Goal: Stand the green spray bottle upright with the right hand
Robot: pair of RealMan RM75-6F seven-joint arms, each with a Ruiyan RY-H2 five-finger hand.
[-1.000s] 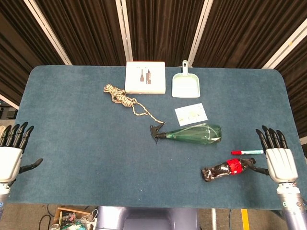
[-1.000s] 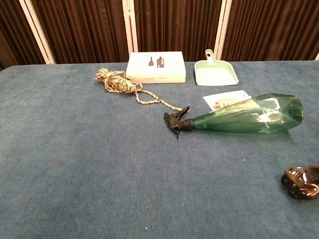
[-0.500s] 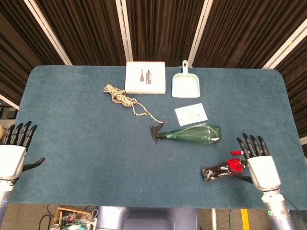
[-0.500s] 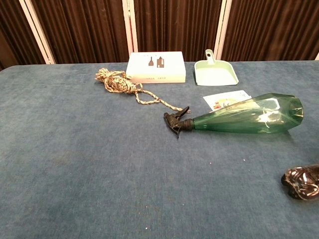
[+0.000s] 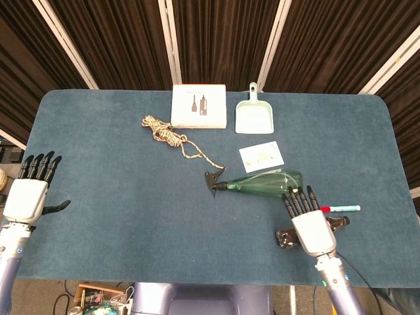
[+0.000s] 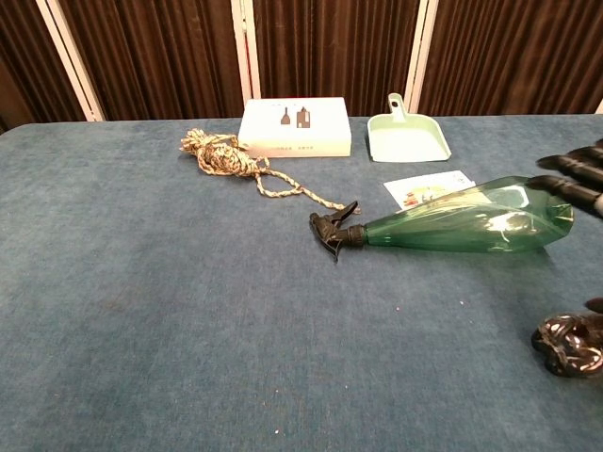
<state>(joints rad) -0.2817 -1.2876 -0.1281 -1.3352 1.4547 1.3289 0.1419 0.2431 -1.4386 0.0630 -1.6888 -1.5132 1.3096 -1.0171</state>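
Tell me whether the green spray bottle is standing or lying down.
Lying down. The green spray bottle rests on its side on the table, black nozzle pointing left; the right hand hovers open near its base.

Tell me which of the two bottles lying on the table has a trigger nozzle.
The green spray bottle, with its black trigger head pointing left. The dark cola bottle nearer the right hand has none.

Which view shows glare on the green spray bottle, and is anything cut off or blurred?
Chest view: bright glare patches on the spray bottle; the right hand is cut off at the right edge, only dark fingers showing; the cola bottle is cropped too. Head view: even lighting, sharp, both hands whole, the right hand beside the bottle's wide end.
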